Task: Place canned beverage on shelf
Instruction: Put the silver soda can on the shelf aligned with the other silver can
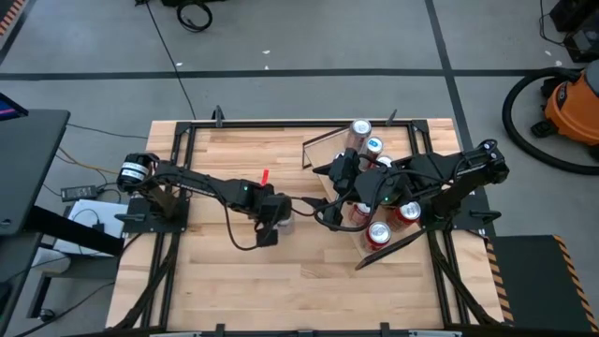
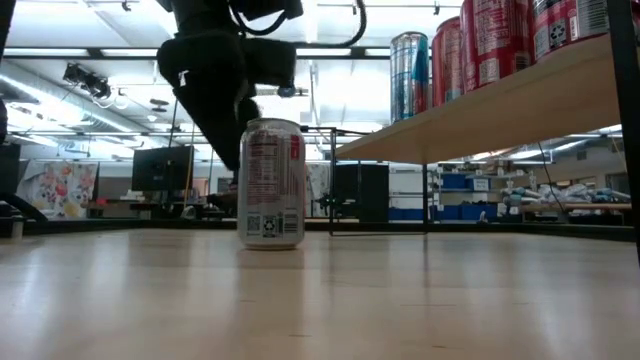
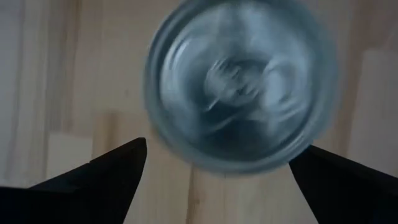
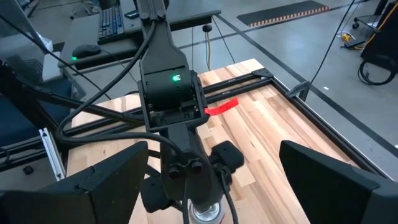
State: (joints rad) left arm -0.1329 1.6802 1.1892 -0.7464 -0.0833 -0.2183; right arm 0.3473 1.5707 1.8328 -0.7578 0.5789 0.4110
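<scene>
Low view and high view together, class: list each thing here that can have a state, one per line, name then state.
Can on the table: upright, standing free, not gripped.
Left gripper: open, above that can.
Right gripper: open, empty, near the shelf.
Shelf: raised, carrying several cans.
Cans on the shelf: upright, in more than one row.

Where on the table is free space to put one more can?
The near table is bare, as is the strip between the left gripper over the can and the left edge. The shelf side is crowded with cans under the right gripper.
</scene>
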